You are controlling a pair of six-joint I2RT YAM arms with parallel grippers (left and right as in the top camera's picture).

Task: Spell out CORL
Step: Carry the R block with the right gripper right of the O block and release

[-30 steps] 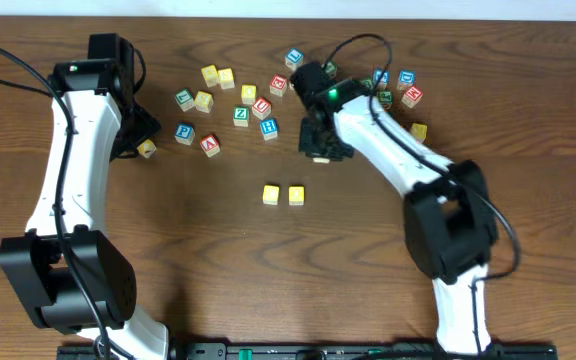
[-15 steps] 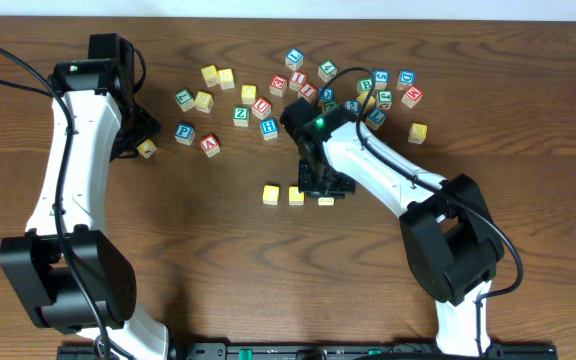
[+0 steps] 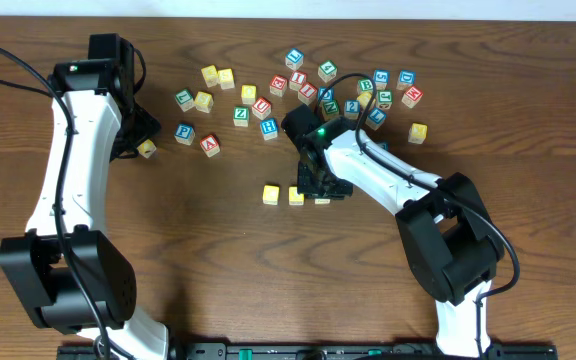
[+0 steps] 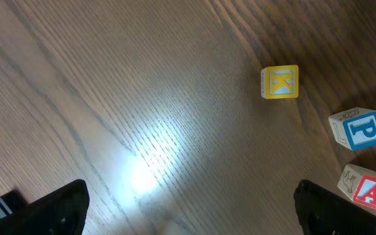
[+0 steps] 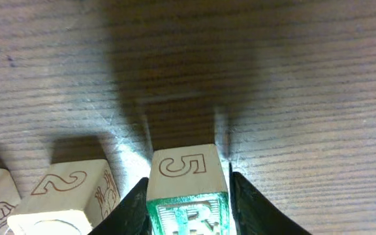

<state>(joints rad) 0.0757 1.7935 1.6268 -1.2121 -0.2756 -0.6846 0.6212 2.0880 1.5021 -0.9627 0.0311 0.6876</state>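
Dark wooden table (image 3: 528, 150) bearing two white-and-black robot arms (image 3: 68, 150). Left gripper (image 4: 189, 192): fingers wide apart, empty, near three cubes: yellow K cube (image 4: 280, 82), blue P cube (image 4: 358, 128), red A cube (image 4: 367, 187). Right gripper (image 5: 188, 186): fingers flank the white-faced, green-printed wooden cube (image 5: 183, 171); clamped or loose cannot be told. This cube ends a row beside two yellow-topped wooden cubes (image 3: 271, 194). Roughly two dozen loose letter cubes (image 3: 249, 94) lie scattered behind.
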